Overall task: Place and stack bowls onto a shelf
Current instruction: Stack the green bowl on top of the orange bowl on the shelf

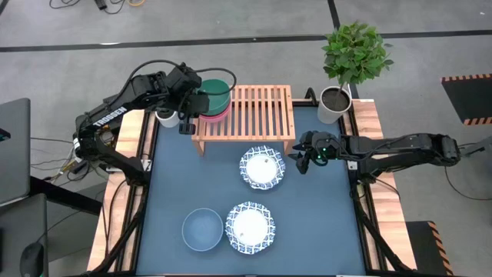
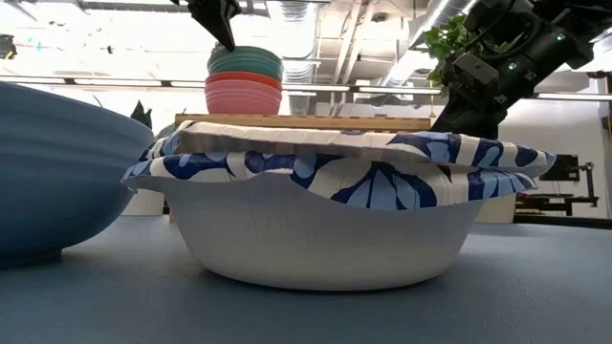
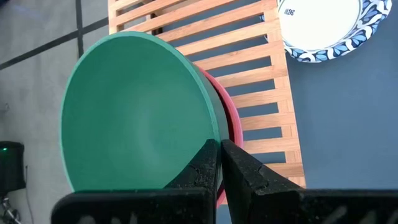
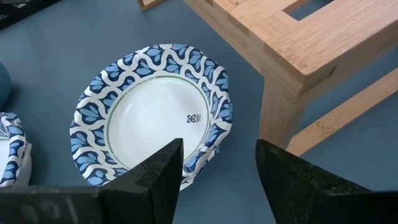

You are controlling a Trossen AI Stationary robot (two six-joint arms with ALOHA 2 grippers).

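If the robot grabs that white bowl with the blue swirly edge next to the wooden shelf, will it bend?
Probably a bit. The patterned bowl has a wavy, crinkled rim like a paper bowl, so it likely flexes and weighs little. Its wide flat base suggests it won't tip easily. The right gripper hangs open by its rim.

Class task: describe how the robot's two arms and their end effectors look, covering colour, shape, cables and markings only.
Both arms are black and jointed. The left arm carries white lettering and looping black cables. The right arm shows small green lights near its wrist. Each end effector, left and right, has two dark, flat-sided, matte fingers.
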